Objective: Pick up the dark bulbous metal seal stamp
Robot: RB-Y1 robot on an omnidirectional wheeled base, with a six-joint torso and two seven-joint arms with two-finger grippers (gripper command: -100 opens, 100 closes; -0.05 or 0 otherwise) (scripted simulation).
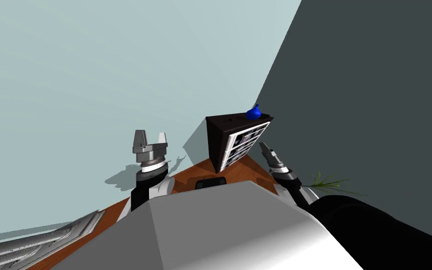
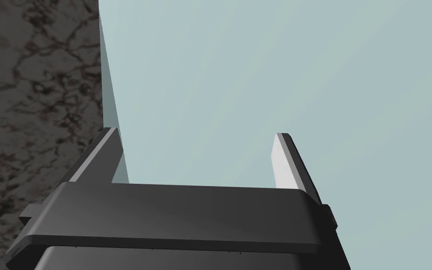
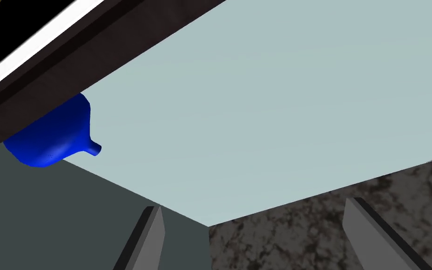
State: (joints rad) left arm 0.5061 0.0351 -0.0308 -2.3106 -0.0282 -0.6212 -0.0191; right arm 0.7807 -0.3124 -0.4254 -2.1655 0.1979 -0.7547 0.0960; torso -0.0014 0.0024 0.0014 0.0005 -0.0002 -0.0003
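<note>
Left jaws wide apart

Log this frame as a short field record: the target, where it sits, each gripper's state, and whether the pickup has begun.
target: blue bulbous stamp
support: on top of the dark cabinet, at the end near the dark grey wall
left gripper: open, raised in front of the pale wall, holding nothing
right gripper: open, by the cabinet's white-framed front, below the stamp and apart from it
grasp: not yet made
</note>
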